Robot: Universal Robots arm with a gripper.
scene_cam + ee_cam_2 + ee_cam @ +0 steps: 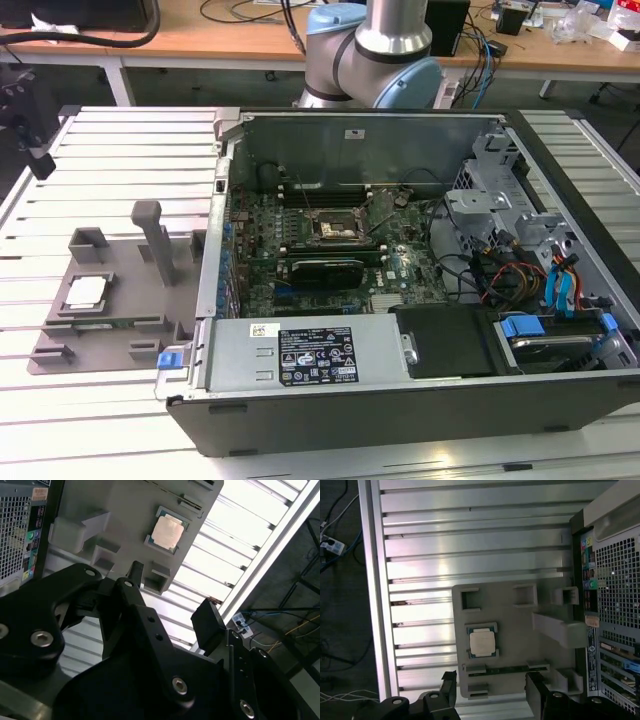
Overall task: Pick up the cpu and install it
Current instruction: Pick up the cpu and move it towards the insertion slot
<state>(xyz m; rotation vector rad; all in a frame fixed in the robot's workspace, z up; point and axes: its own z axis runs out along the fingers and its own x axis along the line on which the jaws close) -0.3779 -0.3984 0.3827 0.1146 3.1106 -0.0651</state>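
The cpu is a small square chip with a pale metal top. It lies flat in a recess of the grey holder tray, which stands on the slatted table at the exterior view's left, beside the open computer case. In the exterior view the cpu sits near the tray's left end. My gripper hangs above the tray, open, its two black fingers spread wide with nothing between them. In the second wrist view the cpu lies beyond the gripper. The dark socket sits on the motherboard inside the case.
The grey tray carries an upright post and several raised blocks. The case's perforated back wall stands close beside the tray. A long black card lies in front of the socket. Cables and a drive cage fill the case's right side.
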